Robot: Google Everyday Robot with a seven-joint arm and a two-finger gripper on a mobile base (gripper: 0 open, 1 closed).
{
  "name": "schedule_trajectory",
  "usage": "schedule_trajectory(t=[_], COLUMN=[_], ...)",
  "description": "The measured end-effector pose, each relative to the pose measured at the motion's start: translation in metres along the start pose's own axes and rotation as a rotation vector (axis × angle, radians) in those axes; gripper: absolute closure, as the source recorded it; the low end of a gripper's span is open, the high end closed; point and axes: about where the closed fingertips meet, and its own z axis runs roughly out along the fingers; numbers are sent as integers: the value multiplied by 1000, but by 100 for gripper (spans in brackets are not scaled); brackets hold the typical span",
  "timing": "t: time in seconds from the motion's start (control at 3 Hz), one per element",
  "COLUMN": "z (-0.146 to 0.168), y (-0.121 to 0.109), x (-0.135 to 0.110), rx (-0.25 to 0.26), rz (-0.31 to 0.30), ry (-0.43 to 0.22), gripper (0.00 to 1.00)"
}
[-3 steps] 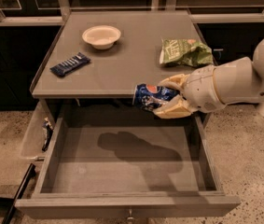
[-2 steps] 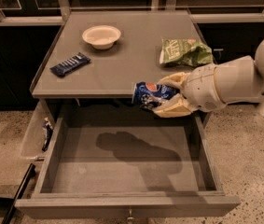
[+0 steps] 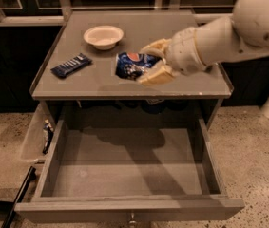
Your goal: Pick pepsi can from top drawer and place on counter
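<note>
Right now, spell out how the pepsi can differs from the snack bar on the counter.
The pepsi can is clamped in the tool at the middle of the counter; the snack bar lies free at its left. The pepsi can is bulky and round; the snack bar is flat and slim. The pepsi can bears a red-and-white logo; the snack bar shows only pale marks. Both are dark blue, and neither is in the top drawer.

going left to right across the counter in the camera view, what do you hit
snack bar wrapper → white bowl → pepsi can, held just over the counter by the claw, whose arm comes in from the right edge
</note>
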Motion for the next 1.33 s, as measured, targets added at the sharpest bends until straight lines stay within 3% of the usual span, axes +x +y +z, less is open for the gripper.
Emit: schedule_trajectory(t=[0.33, 0.67, 1.33], z=[18, 33, 62], y=[-47, -85, -119], x=[-19, -12, 29], rx=[-4, 10, 22], rz=[-18, 22, 136], ry=[-45, -62, -45], gripper=[100, 100, 100])
